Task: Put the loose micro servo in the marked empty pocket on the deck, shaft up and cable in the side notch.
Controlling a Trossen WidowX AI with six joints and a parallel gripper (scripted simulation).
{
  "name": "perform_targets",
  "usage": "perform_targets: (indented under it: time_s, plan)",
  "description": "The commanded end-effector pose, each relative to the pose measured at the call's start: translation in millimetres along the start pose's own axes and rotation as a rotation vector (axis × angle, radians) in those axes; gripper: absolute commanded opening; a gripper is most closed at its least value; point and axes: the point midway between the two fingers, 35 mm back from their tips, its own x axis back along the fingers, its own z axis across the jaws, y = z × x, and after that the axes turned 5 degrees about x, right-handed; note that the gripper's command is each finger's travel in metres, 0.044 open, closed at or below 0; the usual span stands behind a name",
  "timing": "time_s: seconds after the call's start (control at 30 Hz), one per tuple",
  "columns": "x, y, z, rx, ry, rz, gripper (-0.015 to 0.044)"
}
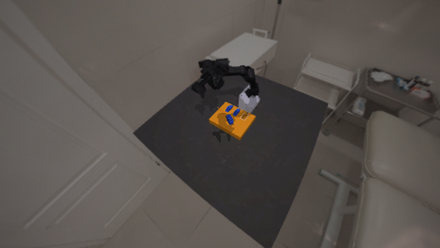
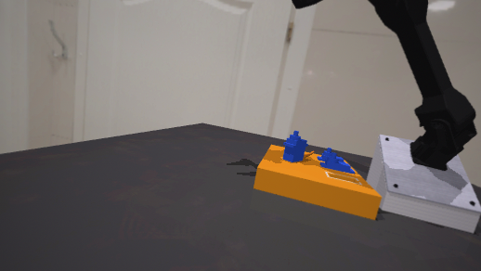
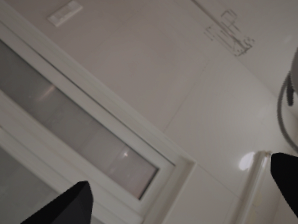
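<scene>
The orange deck (image 1: pixel 239 129) (image 2: pixel 316 191) lies beside the metal block. The loose blue micro servo (image 1: pixel 229 120) (image 2: pixel 294 149) stands on top of the deck, its shaft pointing up; its thin orange cable (image 2: pixel 309 154) sticks out to one side. The white-outlined pocket (image 1: pixel 244 115) (image 2: pixel 344 177) is empty. Two more blue servos (image 1: pixel 229 109) (image 2: pixel 331 160) sit lower in the deck, close to the pocket. My gripper (image 3: pixel 181 177) (image 1: pixel 208 87) is open, with nothing between its fingers, raised above the table and away from the servo. The wrist view shows only room walls and fittings beyond the fingers.
The arm's base stands on the silver metal block (image 1: pixel 248 103) (image 2: pixel 429 186), right behind the deck. The dark table top (image 1: pixel 255 183) (image 2: pixel 139 209) carries the deck and the block. Arm shadows fall beside the deck.
</scene>
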Motion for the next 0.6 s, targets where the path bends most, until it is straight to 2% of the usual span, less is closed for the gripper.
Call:
perform_targets:
  time_s: [0.0, 0.03, 0.57]
  plan:
    - [0, 0, 1, -0.004, 0.001, 0.002, 0.0426]
    - [-1, -1, 2, -0.013, 0.004, 0.006, 0.044]
    - [-11, -6, 64, -0.385, 0.174, 0.17, 0.044]
